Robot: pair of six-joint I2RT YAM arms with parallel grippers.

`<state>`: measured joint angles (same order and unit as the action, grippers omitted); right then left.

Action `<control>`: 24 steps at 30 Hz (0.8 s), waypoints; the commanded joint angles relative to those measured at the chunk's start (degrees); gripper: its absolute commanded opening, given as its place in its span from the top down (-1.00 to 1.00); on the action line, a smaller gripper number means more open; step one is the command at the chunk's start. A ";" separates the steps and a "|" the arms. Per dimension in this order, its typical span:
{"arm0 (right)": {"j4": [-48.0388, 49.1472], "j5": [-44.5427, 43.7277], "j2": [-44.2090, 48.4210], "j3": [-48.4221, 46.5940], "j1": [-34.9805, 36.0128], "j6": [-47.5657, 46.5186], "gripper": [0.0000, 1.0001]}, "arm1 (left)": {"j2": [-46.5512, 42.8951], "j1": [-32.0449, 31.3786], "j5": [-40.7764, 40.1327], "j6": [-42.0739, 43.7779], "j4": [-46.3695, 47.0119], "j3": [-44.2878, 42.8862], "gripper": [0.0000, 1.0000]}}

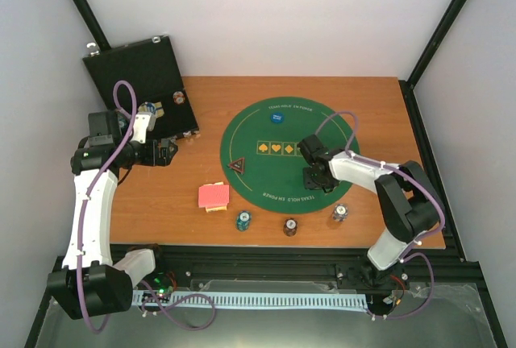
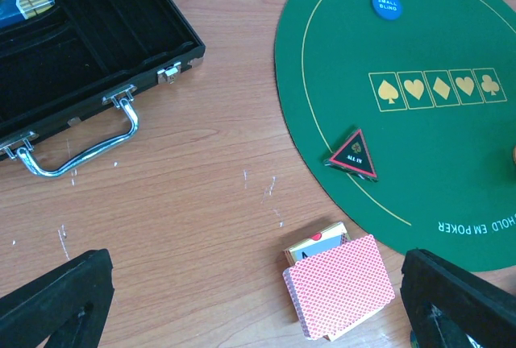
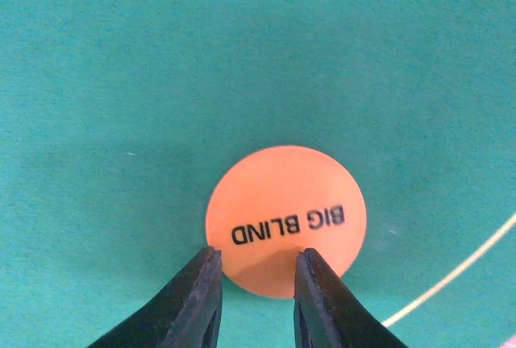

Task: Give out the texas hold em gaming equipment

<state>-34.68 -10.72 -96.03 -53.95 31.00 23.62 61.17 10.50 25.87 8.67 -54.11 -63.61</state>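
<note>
A round orange "BIG BLIND" button [image 3: 286, 203] lies flat on the green poker mat [image 1: 266, 163]. My right gripper [image 3: 256, 271] hovers just over its near edge, jaws a little apart and holding nothing; in the top view it [image 1: 316, 180] hides the button. A blue "SMALL BLIND" button [image 1: 277, 117] and a dark "ALL IN" triangle [image 1: 236, 165] lie on the mat. A red-backed card deck [image 2: 343, 287] rests on its box left of the mat. My left gripper [image 2: 258, 292] is wide open and empty, above the wood near the case.
An open black case [image 1: 145, 82] with a metal handle [image 2: 81, 151] stands at the back left, with chips inside. Teal [image 1: 243, 221], brown [image 1: 289, 226] and purple-white [image 1: 339, 213] chip stacks stand along the table's near edge.
</note>
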 commanded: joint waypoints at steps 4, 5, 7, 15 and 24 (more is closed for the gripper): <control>-1.07 1.71 2.12 -1.18 -1.57 0.62 0.58 | -0.82 0.33 0.53 0.74 -1.28 -1.53 -1.00; -1.33 1.72 1.71 -1.82 -1.10 0.76 0.58 | -0.93 0.38 0.39 0.74 -1.18 -1.09 -0.99; -1.43 2.40 1.00 -3.60 -0.61 1.05 0.58 | -1.37 0.31 0.00 0.83 -0.65 0.39 -0.99; -0.91 2.02 -2.20 -3.72 -1.41 1.73 0.59 | -3.96 0.33 -1.20 1.08 1.33 5.50 -1.00; -0.74 1.15 0.61 1.85 -5.29 2.24 0.62 | -3.93 0.35 0.46 0.90 1.04 4.18 -1.00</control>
<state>-33.95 -8.34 -96.77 -54.83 27.55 24.97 57.93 10.50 25.10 8.84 -53.63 -57.89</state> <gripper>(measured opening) 0.193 0.998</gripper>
